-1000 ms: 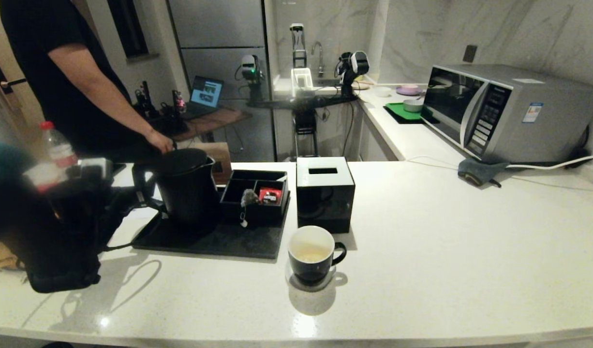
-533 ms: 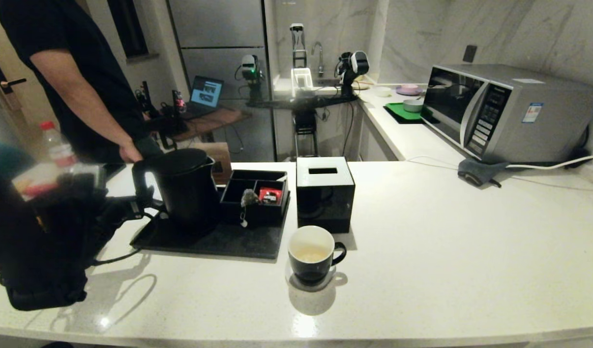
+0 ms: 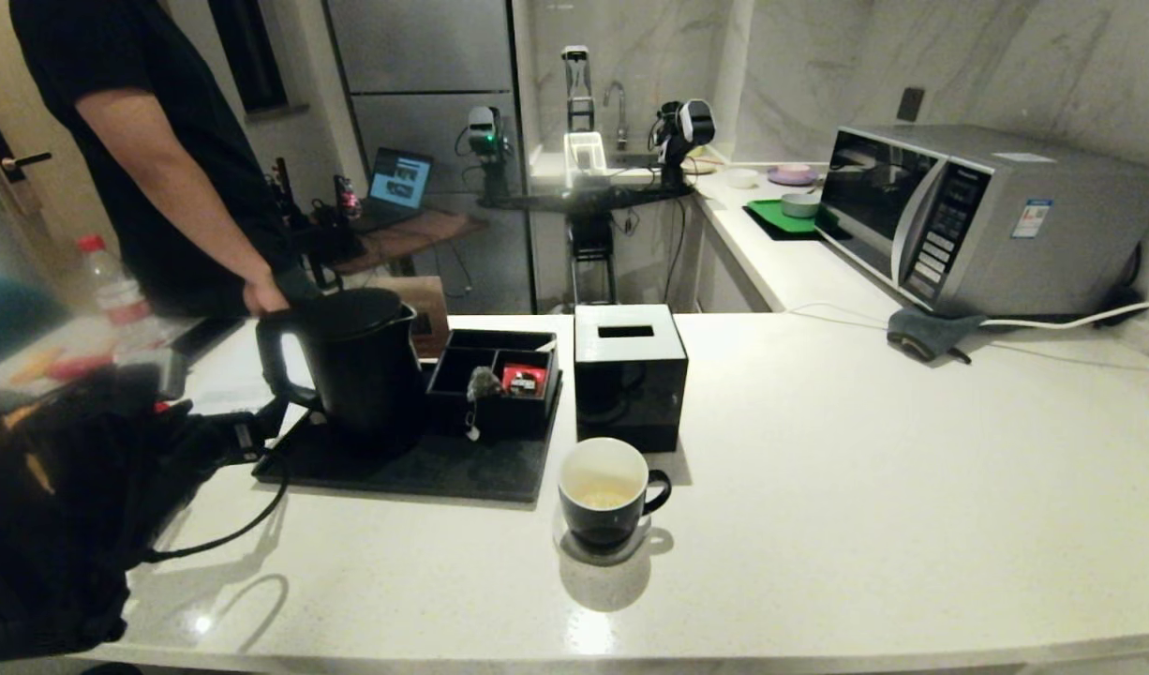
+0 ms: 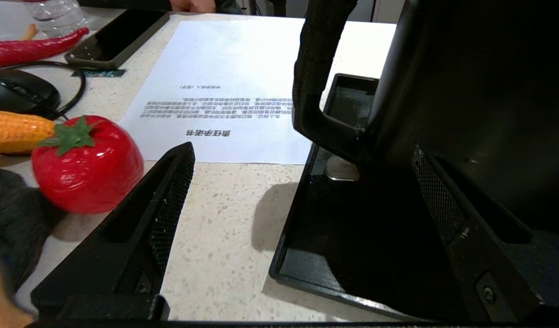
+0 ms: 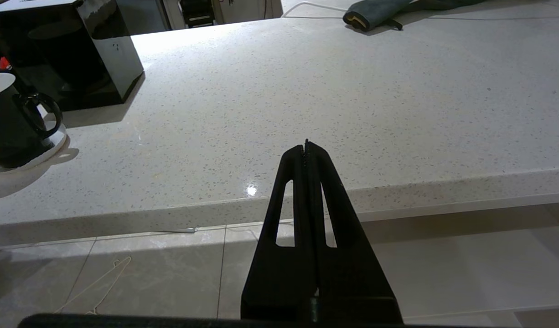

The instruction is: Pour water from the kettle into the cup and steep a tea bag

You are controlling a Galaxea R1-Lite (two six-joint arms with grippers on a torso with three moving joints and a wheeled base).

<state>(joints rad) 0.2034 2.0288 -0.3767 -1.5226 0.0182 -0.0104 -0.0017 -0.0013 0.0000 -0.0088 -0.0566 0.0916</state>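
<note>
half done imo: cup (image 3: 603, 492) on the surface (image 3: 865, 469) has pale water (image 3: 601, 495), kettle (image 3: 354, 366) on its tray (image 3: 415, 467). tea bag (image 3: 482, 382) not steeped yet, sits in the organizer (image 3: 495, 375). left gripper (image 4: 302, 191) fingers apart near kettle handle, right gripper (image 5: 307, 150) fingers together.

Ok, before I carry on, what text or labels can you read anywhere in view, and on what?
"责任承诺书": bold heading on the paper sheet, seen upside down in the left wrist view.
Smaller print on that sheet: too small to read.
Microwave control panel and its sticker: blurred, unreadable.
Bottle label: blurred, unreadable.
</note>
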